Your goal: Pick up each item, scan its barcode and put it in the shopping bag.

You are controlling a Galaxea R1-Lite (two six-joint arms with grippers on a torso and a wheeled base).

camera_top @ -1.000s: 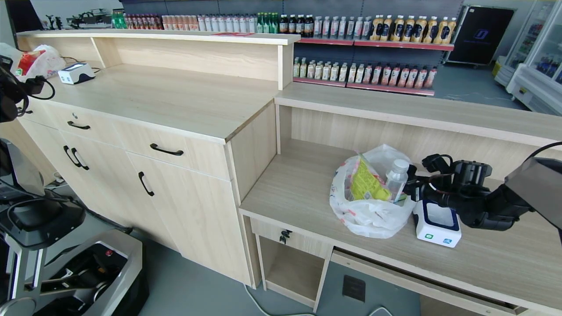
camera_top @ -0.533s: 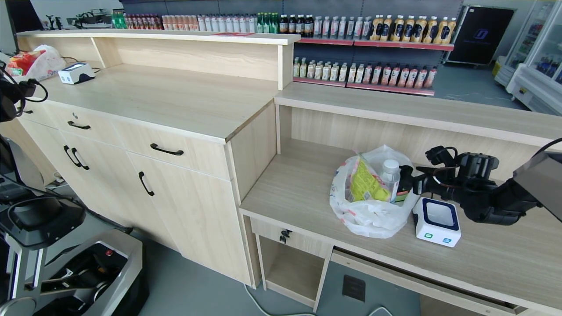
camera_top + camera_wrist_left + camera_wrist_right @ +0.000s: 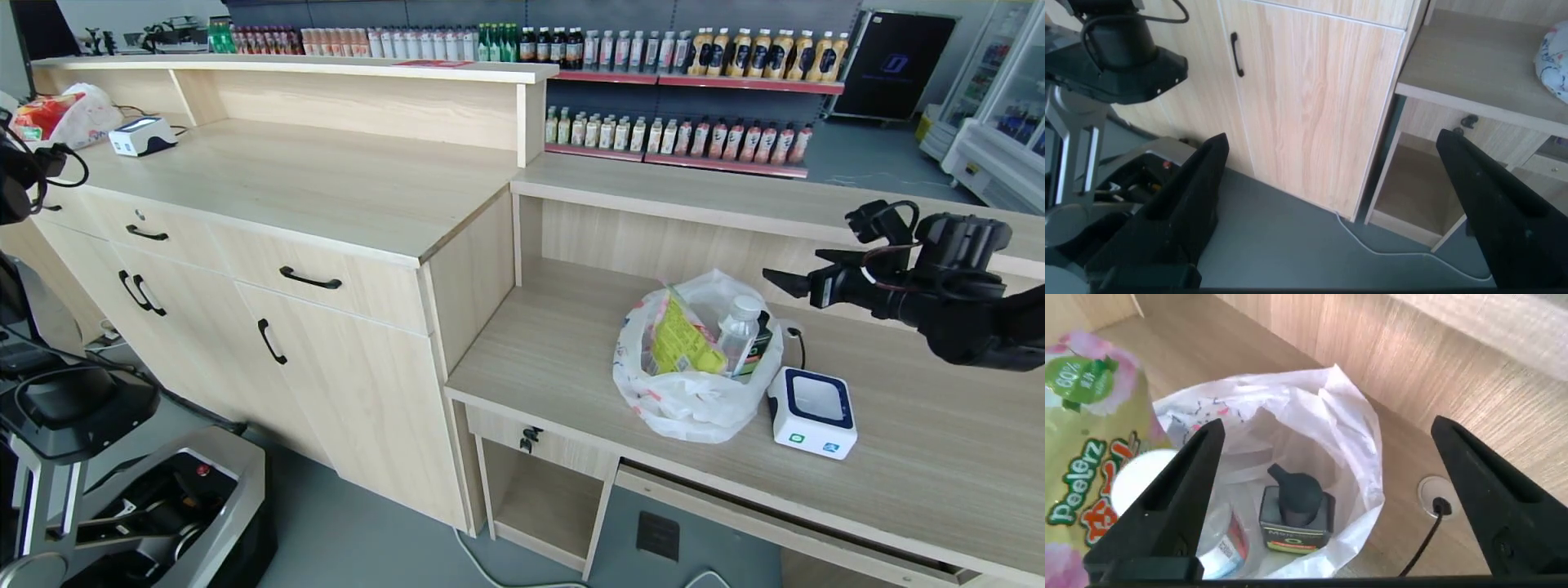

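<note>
A white shopping bag (image 3: 690,400) sits on the low counter (image 3: 555,343). Inside it are a yellow-green snack pack (image 3: 679,339), a clear bottle with a white cap (image 3: 739,327) and a dark black-capped bottle (image 3: 763,339). In the right wrist view, the black-capped bottle (image 3: 1297,502) stands upright in the bag (image 3: 1355,433) beside the clear bottle. My right gripper (image 3: 788,273) hangs open and empty above and to the right of the bag. A white scanner with a blue rim (image 3: 812,412) lies right of the bag. My left gripper (image 3: 1333,137) is open over the floor beside the cabinet.
A cable runs from the scanner to a hole in the counter (image 3: 1436,492) behind the bag. A raised ledge (image 3: 735,196) backs the low counter. On the taller counter at far left are a second scanner (image 3: 143,135) and another bag (image 3: 69,110). Drink shelves stand behind.
My right gripper has risen nearly straight up, away from the bag. The dark bottle it was lowering stays in the bag. The left arm has barely shifted.
</note>
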